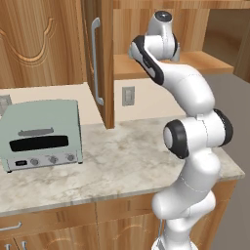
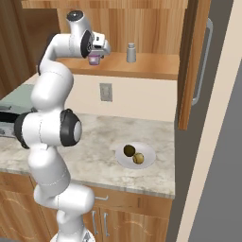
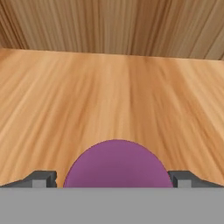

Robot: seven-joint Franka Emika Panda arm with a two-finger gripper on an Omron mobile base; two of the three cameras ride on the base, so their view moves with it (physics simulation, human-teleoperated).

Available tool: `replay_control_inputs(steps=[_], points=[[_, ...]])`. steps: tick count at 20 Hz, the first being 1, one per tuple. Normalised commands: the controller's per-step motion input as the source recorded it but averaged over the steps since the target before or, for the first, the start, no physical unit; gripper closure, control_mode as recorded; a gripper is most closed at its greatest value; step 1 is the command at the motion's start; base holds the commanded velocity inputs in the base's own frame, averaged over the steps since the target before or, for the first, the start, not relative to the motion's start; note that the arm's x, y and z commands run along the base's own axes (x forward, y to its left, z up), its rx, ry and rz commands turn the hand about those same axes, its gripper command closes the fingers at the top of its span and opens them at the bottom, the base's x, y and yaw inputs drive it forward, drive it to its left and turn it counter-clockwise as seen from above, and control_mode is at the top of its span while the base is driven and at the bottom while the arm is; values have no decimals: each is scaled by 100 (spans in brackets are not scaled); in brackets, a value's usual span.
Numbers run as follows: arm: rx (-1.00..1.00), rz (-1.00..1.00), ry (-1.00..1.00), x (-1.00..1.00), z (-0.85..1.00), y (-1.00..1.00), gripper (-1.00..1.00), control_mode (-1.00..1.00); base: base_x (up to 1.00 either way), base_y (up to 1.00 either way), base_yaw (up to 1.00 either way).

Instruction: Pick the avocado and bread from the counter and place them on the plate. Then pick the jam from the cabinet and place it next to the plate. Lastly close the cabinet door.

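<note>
**Jam straddled on the shelf, not yet gripped**

While the gripper (image 3: 114,181) is seen spread wide with a fingertip (image 3: 41,179) on either side of the jam (image 3: 117,164), no grip is judged to have been made. The jam (image 2: 95,59) is stood on the cabinet (image 2: 142,28) shelf, left of the grey shaker bottle (image 2: 131,53). If the jaws are shut off-centre, the jar could be tipped or pushed back. Below the shelf, the avocado (image 2: 129,151) and bread (image 2: 138,158) are found on the plate (image 2: 146,150); the cabinet door (image 2: 191,66) is left open.
</note>
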Motion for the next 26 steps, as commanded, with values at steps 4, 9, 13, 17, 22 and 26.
replay_control_inputs(steps=[4,9,13,17,22,26], points=[[0,-1,0,14,-8,0,-100,-100,0,0,0],[0,-3,0,0,0,4,100,-100,0,0,0],[0,-10,0,-46,0,-1,100,-100,0,0,0],[0,-14,0,-63,0,-4,100,-100,0,0,0],[2,-19,0,-88,0,-7,100,-100,0,0,0],[2,-20,-1,-99,0,-4,100,-100,0,0,0]])
